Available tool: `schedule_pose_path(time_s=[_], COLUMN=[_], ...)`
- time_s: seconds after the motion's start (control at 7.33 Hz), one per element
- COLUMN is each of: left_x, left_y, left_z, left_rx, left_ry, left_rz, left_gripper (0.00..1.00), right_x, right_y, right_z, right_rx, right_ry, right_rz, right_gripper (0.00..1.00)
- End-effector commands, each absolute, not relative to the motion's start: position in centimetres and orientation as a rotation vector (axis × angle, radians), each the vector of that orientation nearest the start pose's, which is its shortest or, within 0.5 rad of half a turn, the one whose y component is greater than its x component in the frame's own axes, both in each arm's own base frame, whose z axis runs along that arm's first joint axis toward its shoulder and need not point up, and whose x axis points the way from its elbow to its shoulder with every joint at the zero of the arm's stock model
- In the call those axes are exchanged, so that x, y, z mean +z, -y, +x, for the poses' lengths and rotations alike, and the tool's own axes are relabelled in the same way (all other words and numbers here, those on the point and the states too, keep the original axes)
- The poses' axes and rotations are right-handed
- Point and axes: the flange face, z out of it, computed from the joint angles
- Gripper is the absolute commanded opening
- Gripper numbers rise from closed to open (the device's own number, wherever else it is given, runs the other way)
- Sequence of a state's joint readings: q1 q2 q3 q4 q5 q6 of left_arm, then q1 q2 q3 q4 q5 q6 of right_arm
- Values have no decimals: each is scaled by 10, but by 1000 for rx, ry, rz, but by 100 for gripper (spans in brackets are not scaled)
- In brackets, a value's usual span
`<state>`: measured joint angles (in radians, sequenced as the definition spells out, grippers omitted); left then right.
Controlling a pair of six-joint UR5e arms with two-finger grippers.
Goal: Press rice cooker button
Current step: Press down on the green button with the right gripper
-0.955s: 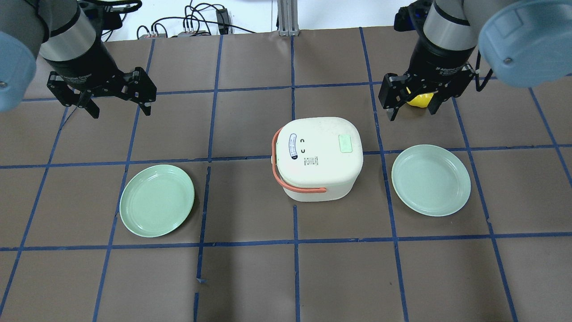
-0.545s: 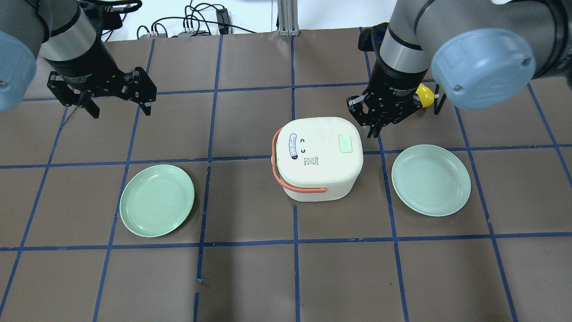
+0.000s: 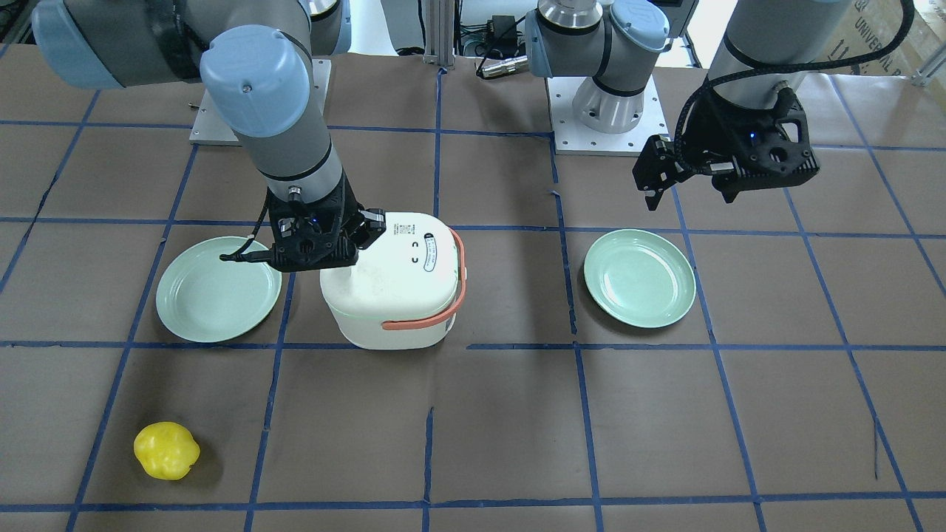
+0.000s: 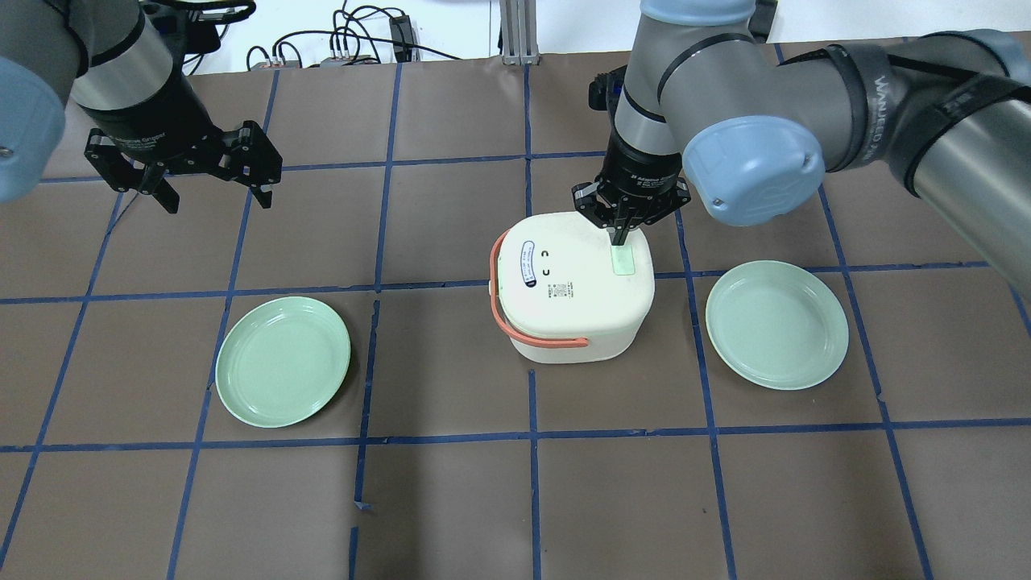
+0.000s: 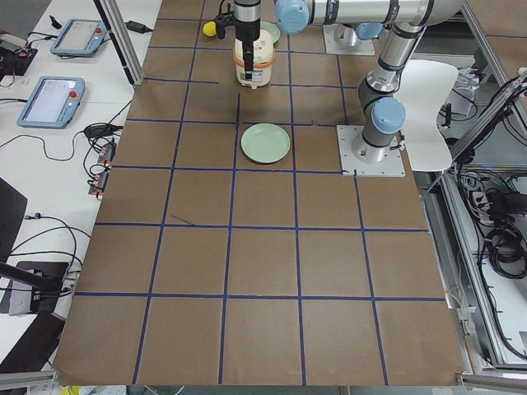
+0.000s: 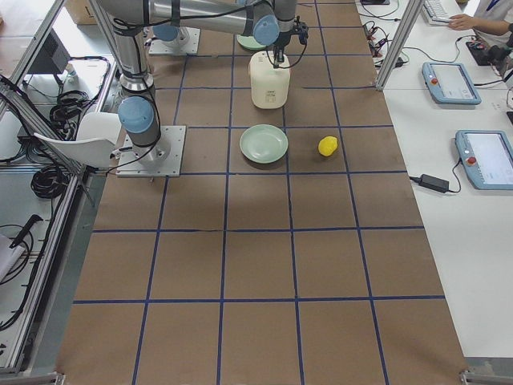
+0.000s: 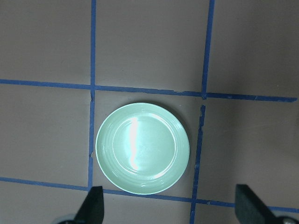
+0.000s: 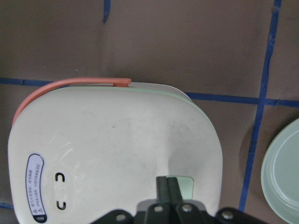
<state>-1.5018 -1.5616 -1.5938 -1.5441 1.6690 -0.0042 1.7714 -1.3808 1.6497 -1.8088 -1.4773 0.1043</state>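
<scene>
The white rice cooker [image 4: 568, 282] with its coral handle [image 4: 515, 330] stands lid shut at the table's middle; it also shows in the front view [image 3: 392, 284] and the right wrist view [image 8: 112, 149]. A pale green button [image 4: 623, 259] sits on the lid's right side. My right gripper [image 4: 619, 234] is shut, fingertips together right over the button's far edge, as the right wrist view [image 8: 167, 183] shows. I cannot tell whether they touch it. My left gripper [image 4: 213, 192] is open and empty, high over the far left.
A green plate [image 4: 283, 361] lies left of the cooker, under the left gripper's wrist camera [image 7: 142, 148]. Another green plate [image 4: 776, 324] lies right of the cooker. A yellow pepper-like toy [image 3: 166, 450] lies at the far right of the table.
My right arm has swung left from beside the yellow toy to over the cooker's lid, and its gripper has shut. The left arm has not moved.
</scene>
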Motion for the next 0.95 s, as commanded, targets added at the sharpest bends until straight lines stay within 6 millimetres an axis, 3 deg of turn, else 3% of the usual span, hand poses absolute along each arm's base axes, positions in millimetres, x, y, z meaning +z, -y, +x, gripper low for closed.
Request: schedule_pose_path(time_s=[0.0,0.82], left_x=[484,484], left_y=[497,497], left_z=[-90,-90], left_rx=[-14,-14], left_ry=[-3041,-3041], left_rz=[-113,-113], left_gripper=[100,100], right_x=[366,365], right_y=[515,520], right_z=[254,247], right_rx=[81,86], right_ry=[-3054,-3071], right_rz=[-166,-170], right_gripper=[5,5])
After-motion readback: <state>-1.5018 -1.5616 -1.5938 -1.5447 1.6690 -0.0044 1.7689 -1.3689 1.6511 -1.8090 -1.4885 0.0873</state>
